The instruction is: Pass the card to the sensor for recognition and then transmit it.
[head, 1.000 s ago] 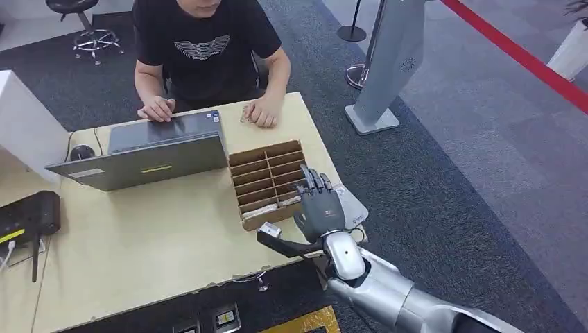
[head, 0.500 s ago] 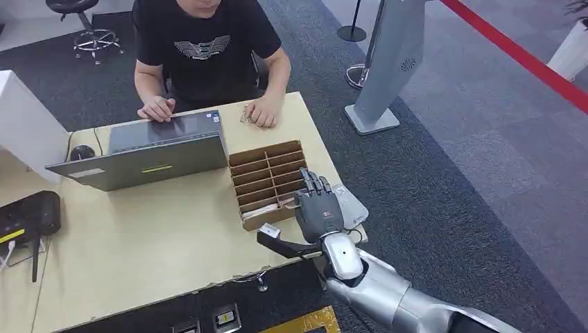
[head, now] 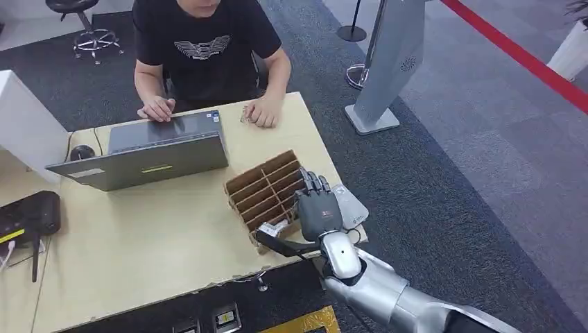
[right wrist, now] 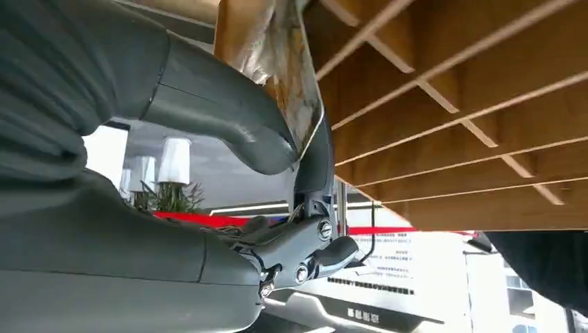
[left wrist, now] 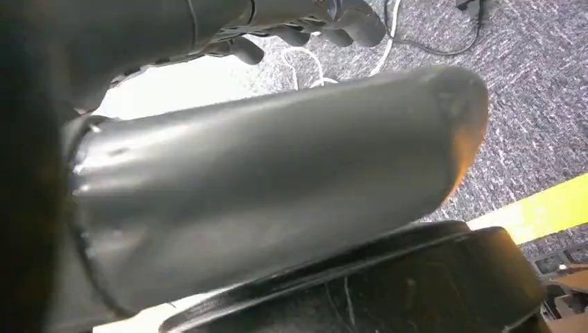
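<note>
A brown cardboard divider box lies skewed on the pale table, near its right edge. My right hand is at the box's near right corner, fingers over the slots and thumb along the outside. In the right wrist view the thumb and a dark finger pinch the box's taped near wall. A pale card shows in the nearest slot; I cannot tell whether it is in the pinch. A grey-white sensor pad lies right of the hand. My left hand hangs over the floor, holding nothing.
A person sits at the far side with both hands on the table, behind an open laptop. A mouse, a black device and a white block stand at the left. A grey kiosk stands on the carpet at the right.
The cardboard box has swung round, its near end dragged toward the table's front edge with my right hand at its corner. The hand itself has shifted only slightly.
</note>
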Tool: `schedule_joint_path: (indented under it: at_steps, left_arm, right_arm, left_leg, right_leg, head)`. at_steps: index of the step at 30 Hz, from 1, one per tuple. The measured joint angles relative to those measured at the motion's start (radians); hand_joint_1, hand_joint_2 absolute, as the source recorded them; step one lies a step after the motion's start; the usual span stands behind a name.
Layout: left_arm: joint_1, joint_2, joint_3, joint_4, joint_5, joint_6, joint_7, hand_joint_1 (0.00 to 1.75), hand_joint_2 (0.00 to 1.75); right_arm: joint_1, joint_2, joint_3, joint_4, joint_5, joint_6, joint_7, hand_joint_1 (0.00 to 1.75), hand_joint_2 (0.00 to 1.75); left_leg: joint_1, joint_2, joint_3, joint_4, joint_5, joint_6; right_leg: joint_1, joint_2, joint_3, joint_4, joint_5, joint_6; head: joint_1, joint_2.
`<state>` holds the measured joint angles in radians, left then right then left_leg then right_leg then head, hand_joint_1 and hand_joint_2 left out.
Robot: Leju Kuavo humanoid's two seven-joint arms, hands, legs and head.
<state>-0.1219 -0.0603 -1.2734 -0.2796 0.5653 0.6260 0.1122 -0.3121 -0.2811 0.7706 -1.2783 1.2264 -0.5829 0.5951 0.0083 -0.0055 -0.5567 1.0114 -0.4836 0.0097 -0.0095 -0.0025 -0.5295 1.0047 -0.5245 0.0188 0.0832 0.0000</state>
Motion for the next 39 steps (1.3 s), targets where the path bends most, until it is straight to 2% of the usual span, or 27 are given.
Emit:
schedule_joint_path:
  at_steps: [5, 13, 17, 23, 28, 34, 39]
  left_arm:
    - [0.0, 0.0, 0.0, 0.0, 0.001, 0.001, 0.0, 0.0, 0.0]
    - [0.001, 0.0, 0.0, 0.0, 0.01, 0.003, 0.0, 0.0, 0.0]
    - [0.001, 0.0, 0.0, 0.0, 0.011, 0.004, 0.0, 0.0, 0.0]
    - [0.002, 0.0, 0.0, 0.0, 0.01, 0.005, 0.0, 0.0, 0.0]
    - [0.002, 0.0, 0.0, 0.0, 0.01, 0.006, 0.0, 0.0, 0.0]
    - [0.002, 0.001, 0.0, 0.0, 0.011, -0.01, 0.0, 0.0, 0.0]
    - [0.0, 0.001, 0.0, 0.0, 0.01, -0.014, 0.0, 0.0, 0.0]
  right_arm:
    - [0.0, 0.001, 0.001, 0.005, 0.007, -0.012, 0.001, 1.75, 1.75]
    - [0.006, 0.001, -0.004, -0.026, 0.077, -0.071, 0.025, 1.75, 1.75]
    - [0.017, 0.0, -0.023, -0.073, 0.143, -0.106, 0.048, 1.75, 1.75]
    - [0.06, -0.001, -0.078, -0.181, 0.256, -0.11, 0.061, 1.75, 1.75]
    - [0.077, -0.001, -0.121, -0.281, 0.285, -0.111, 0.057, 1.75, 1.75]
    - [0.078, 0.001, -0.159, -0.361, 0.272, -0.111, 0.026, 1.75, 1.75]
    - [0.078, 0.034, -0.21, -0.422, 0.224, -0.111, -0.067, 1.75, 1.75]
  left_leg:
    - [0.0, 0.0, 0.0, 0.0, 0.0, 0.0]
    - [0.0, 0.0, 0.0, 0.0, 0.0, 0.0]
    - [0.0, 0.0, 0.0, 0.0, 0.0, 0.0]
    - [0.0, 0.0, 0.0, 0.0, 0.0, 0.0]
    - [0.0, 0.0, 0.0, 0.0, 0.0, 0.0]
    - [0.0, 0.0, 0.0, 0.0, 0.0, 0.0]
    - [0.0, 0.0, 0.0, 0.0, 0.0, 0.0]
  right_leg:
    - [0.0, 0.0, 0.0, 0.0, 0.0, 0.0]
    - [0.0, 0.0, 0.0, 0.0, 0.0, 0.0]
    - [0.0, 0.0, 0.0, 0.0, 0.0, 0.0]
    - [0.0, 0.0, 0.0, 0.0, 0.0, 0.0]
    - [0.0, 0.0, 0.0, 0.0, 0.0, 0.0]
    - [0.0, 0.0, 0.0, 0.0, 0.0, 0.0]
    - [0.0, 0.0, 0.0, 0.0, 0.0, 0.0]
  head:
    - [0.0, 0.0]
    - [0.0, 0.0]
    - [0.0, 0.0]
    - [0.0, 0.0]
    - [0.0, 0.0]
    - [0.0, 0.0]
    - [0.0, 0.0]
